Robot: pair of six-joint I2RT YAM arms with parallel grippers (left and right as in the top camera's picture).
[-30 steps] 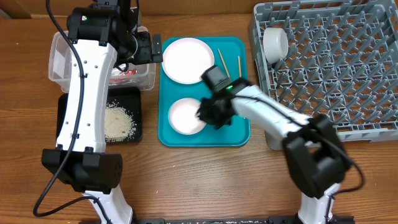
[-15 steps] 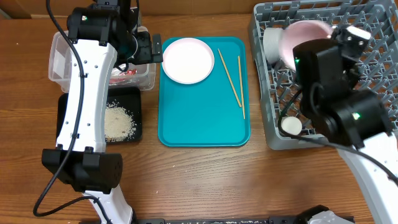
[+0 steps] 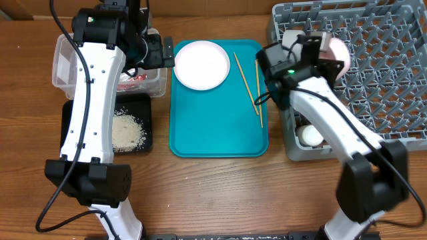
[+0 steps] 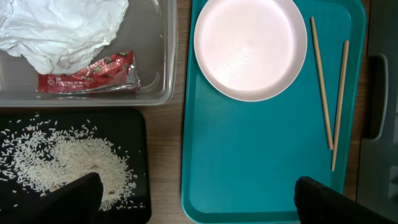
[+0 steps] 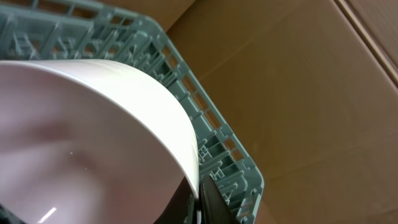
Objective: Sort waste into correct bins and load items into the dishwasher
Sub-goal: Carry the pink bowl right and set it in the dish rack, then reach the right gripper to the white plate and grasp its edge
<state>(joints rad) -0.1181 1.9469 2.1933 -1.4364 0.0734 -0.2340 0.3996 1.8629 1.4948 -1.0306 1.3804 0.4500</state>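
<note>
Since half a second ago the right arm has dropped away from the overhead camera and swung over the rack's tray side, the bowl carried with it; left arm, plate and chopsticks unmoved. Grey dish rack [image 3: 373, 80]: fills the right of the table, lattice mostly bare. Teal tray [image 3: 220, 127]: centre, just beside the rack. Clear tub [image 4: 155, 68]: holds the crumpled napkin [image 4: 62, 28] and the red wrapper [image 4: 87, 71]. Black tray [image 3: 70, 127]: next to the tub, rice [image 4: 68, 165] scattered in it. White plate [image 3: 201, 65]: on the teal tray's far-left corner, untouched. White bowl [image 3: 335, 50]: tipped on edge over the rack's upper-left corner as the overhead view shows it. In the wrist view its rim runs down into the right gripper [image 5: 200, 202], fingers pinched on that rim. Whether the bowl already rests on the pegs cannot be told. Chopsticks [image 3: 245, 79]: two, lying on the teal tray's right side, converging toward the near end. Small white cup [image 3: 310, 135]: already in the rack, near-left corner. Left gripper [image 4: 205, 199]: fingers wide apart, empty, hanging over the tub's tray-side end. Step in hand, by judgement: loading the bowl; the waste looks sorted. The next move calls for lowering the bowl between peg rows until it leans, then letting go; plate and chopsticks remain.
</note>
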